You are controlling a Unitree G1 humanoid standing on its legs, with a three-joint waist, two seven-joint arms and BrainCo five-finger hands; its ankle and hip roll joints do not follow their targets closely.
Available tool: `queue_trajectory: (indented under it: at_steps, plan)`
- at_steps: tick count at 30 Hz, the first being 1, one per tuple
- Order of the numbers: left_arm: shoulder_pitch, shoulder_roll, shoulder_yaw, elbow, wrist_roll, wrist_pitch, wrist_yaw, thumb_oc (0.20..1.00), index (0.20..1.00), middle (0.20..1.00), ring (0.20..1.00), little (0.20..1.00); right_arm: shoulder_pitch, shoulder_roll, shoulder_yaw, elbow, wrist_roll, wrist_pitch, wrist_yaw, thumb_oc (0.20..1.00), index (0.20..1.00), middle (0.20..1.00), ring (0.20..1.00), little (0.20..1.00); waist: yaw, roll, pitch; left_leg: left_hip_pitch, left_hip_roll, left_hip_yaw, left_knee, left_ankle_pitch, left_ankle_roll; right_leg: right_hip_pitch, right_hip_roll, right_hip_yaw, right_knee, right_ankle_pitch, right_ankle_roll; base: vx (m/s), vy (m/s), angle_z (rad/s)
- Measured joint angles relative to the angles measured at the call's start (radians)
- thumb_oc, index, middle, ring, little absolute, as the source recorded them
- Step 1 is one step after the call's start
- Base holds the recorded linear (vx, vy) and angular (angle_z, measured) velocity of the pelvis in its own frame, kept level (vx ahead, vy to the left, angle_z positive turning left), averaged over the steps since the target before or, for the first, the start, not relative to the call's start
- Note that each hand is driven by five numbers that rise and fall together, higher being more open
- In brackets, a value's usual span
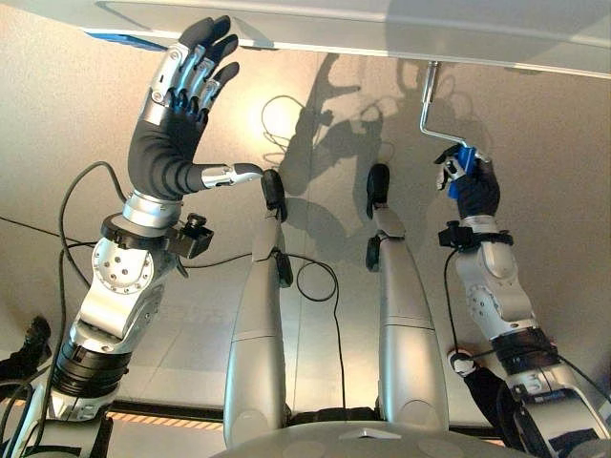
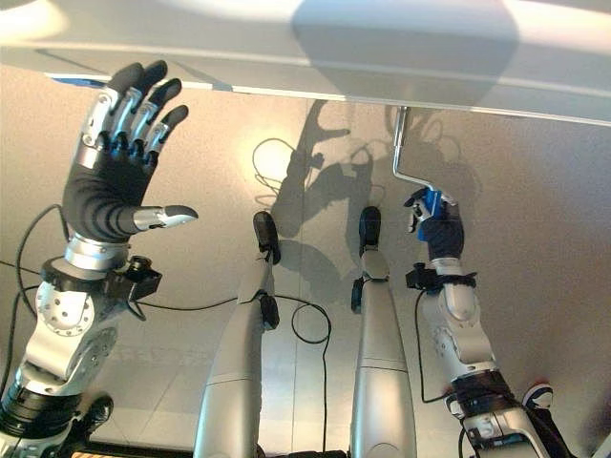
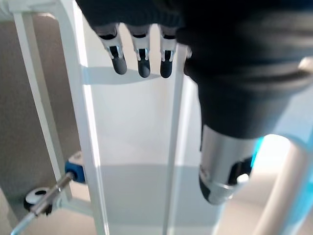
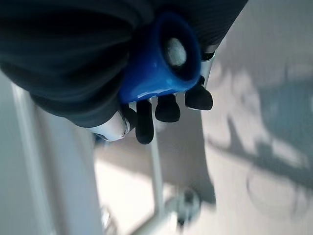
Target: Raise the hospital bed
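Dark-tipped silver fingers of the right hand (image 1: 470,183) are curled round the blue plastic grip (image 4: 156,63) of a bent chrome crank handle (image 1: 431,107); in the right wrist view the grip's rounded end pokes out past the palm with the fingertips wrapped beneath it. The crank's shaft rises from the grip and runs under the pale white edge of the hospital bed frame (image 1: 382,33) that spans the far side of both eye views.

The left hand (image 1: 177,114) is raised near the bed edge on the robot's left, fingers straight and lightly fanned, thumb out to the side, holding nothing; its wrist view looks along white metal bed rails (image 3: 85,122) towards a small castor (image 3: 36,199).

Cranking looks to be the step in hand. To do it well, the grasp should stay firm on the grip while the wrist traces an even circle about the shaft, so the hand does not slide off the end.

Below lies a smooth beige floor (image 1: 535,124), brightly lit and crossed with shadows.
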Motion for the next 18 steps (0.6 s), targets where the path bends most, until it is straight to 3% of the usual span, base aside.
queue_trajectory:
  at_steps: [8, 14, 18]
  plan:
    - [-0.041, 0.054, -0.101, 0.0, 0.0, 0.001, -0.001, 1.0, 1.0, 1.0, 1.0, 1.0, -0.193, -0.065, 0.041, 0.382, -0.047, 0.021, -0.019, 0.2, 0.2, 0.2, 0.2, 0.2, 0.03, 0.0, 0.0, 0.009, -0.003, 0.007, -0.02, 0.006, -0.001, 0.004, -0.001, 0.005, -0.016, 0.008, -0.002, 0.0, 0.0, 0.0]
    - [-0.132, 0.083, -0.198, 0.003, 0.0, 0.002, -0.001, 1.0, 1.0, 1.0, 1.0, 1.0, -0.504, -0.092, 0.238, 0.832, -0.081, 0.118, 0.014, 0.2, 0.2, 0.2, 0.2, 0.2, 0.06, 0.001, 0.0, 0.012, -0.005, 0.006, -0.02, 0.008, 0.001, 0.007, -0.003, 0.004, -0.016, 0.009, -0.001, 0.0, 0.0, 0.0]
    - [-0.181, 0.079, -0.248, 0.016, -0.002, 0.004, -0.001, 1.0, 1.0, 1.0, 1.0, 1.0, -0.635, -0.075, 0.3, 1.008, -0.101, 0.184, 0.063, 0.2, 0.2, 0.2, 0.2, 0.2, 0.086, 0.005, -0.002, 0.012, -0.008, 0.0, -0.022, 0.012, -0.002, 0.006, -0.003, 0.002, -0.012, 0.008, -0.001, 0.0, 0.0, 0.0]
